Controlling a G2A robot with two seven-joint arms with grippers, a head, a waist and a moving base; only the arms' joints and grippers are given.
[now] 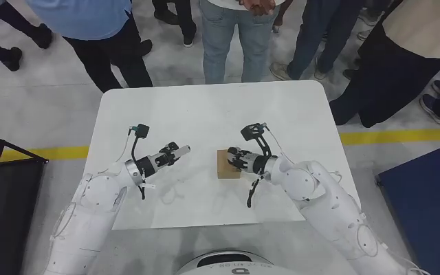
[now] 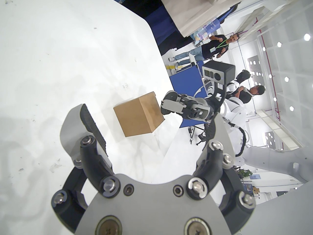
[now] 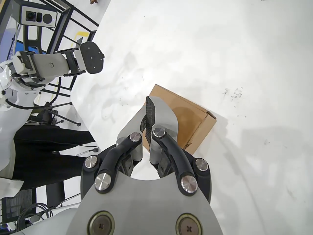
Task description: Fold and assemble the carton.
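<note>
Brown cardboard carton [image 1: 227,165] sits on the white table [image 1: 289,110]; right gripper [image 3: 148,113] clenched at its top edge, left gripper [image 1: 180,149] released, apart. Unbraced, it may skid if pushed.

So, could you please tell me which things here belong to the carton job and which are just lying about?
Job: carton, right tool shut at its edge, left tool open nearby, table.
Lying about: black frame, blue panel, yellow floor line.
</note>
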